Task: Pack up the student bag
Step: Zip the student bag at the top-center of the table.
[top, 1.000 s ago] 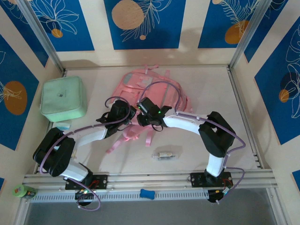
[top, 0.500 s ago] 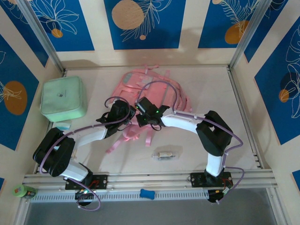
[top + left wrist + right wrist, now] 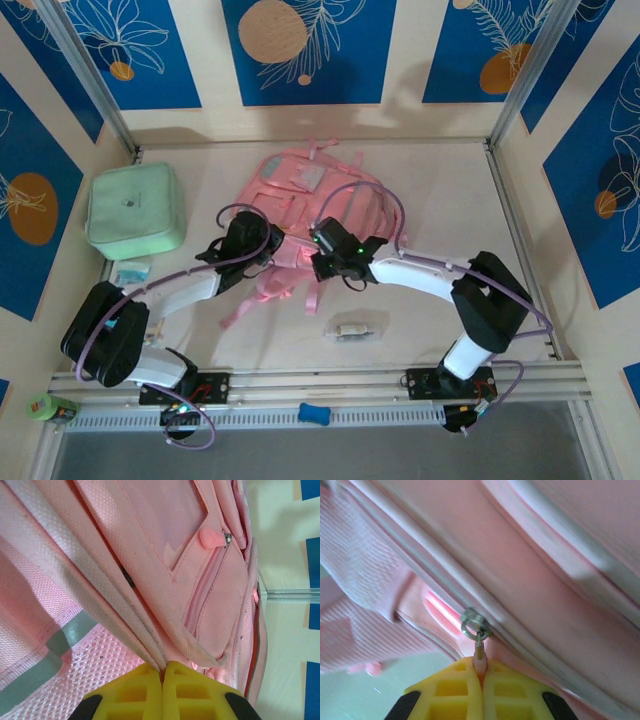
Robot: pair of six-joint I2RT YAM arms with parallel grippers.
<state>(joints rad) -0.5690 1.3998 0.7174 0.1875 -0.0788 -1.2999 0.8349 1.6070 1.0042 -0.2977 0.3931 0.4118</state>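
Here's the student bag (image 3: 318, 190), lying flat in the middle of the tabletop (image 3: 440, 200) toward the far wall, straps trailing toward the arms, and both arms are reaching in on its near edge. The left end effector (image 3: 162, 666) has its yellow fingers pressed together, pinching a fold of pink fabric right at the seam, with mesh and a grey-blue strip (image 3: 60, 645) to one side and a pocket with a pink zip tab (image 3: 212, 538) beyond. From above, that arm comes in on the bag's left near corner. The right end effector (image 3: 481, 666) is clamped as well, on a thin zip pull (image 3: 479, 655) that hangs from a small metal slider ring (image 3: 472, 621) on the bag's zip line; the wrist picture is a little blurred. The two end effectors sit close together, just apart, on the bag's near side. Off to the left, well clear, lies a mint green case (image 3: 135, 210), with a small pale packet (image 3: 130, 271) just in front of it. A small pale object (image 3: 350, 331) rests on the tabletop between the bag and the arm bases.
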